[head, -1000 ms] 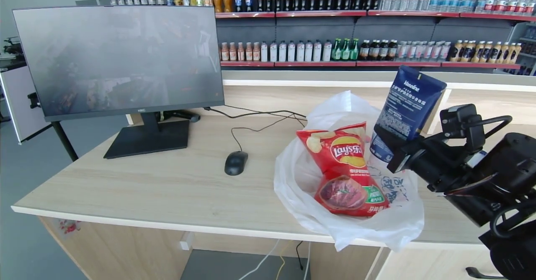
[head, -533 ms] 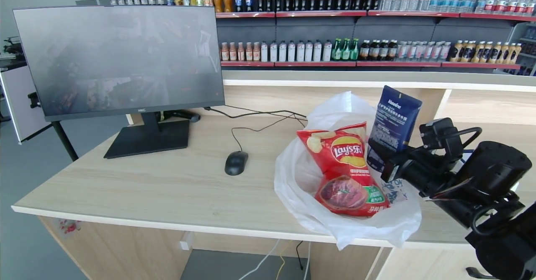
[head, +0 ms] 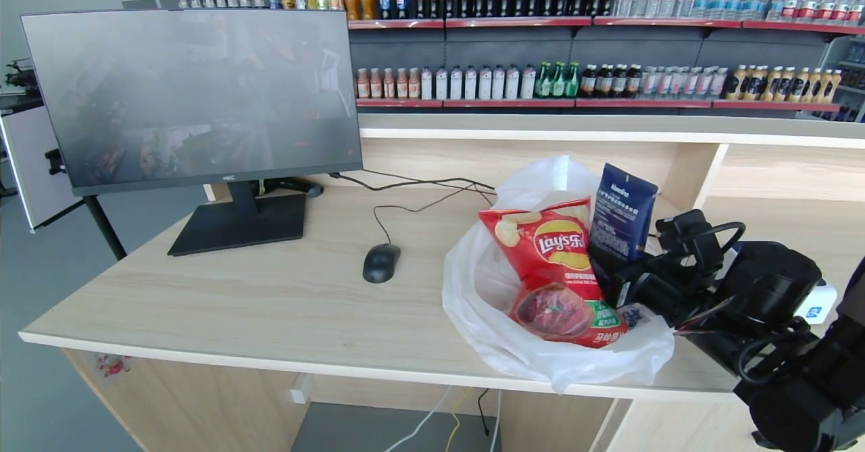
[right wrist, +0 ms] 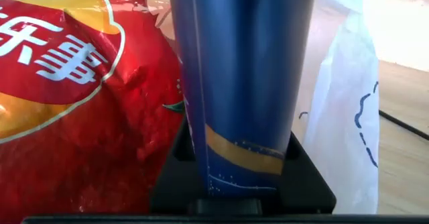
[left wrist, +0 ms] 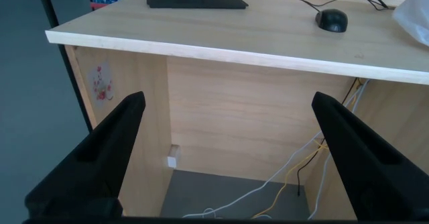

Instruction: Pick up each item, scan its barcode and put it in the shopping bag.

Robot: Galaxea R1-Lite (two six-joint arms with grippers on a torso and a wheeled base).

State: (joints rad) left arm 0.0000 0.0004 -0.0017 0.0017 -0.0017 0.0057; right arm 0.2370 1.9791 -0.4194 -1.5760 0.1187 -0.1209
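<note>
A white plastic shopping bag (head: 500, 330) lies open on the wooden counter at the right. Inside it stands a red chips bag (head: 551, 246). My right gripper (head: 618, 280) is shut on a dark blue pouch (head: 622, 212), held upright inside the bag, right beside the chips. In the right wrist view the blue pouch (right wrist: 244, 76) sits between the jaws, with the red chips bag (right wrist: 74, 96) against it and the white bag (right wrist: 348, 117) on the other side. My left gripper (left wrist: 228, 157) hangs open in front of the counter's front edge.
A monitor (head: 192, 97) on its stand is at the back left of the counter (head: 270, 310), with a black mouse (head: 380, 263) and cables beside it. Shelves of bottles (head: 595, 33) line the far wall. A raised wooden ledge (head: 777, 168) runs behind the bag.
My right gripper has lowered the blue pouch from above the bag down into it, moving left toward the chips bag. The bag's rim has sagged a little.
</note>
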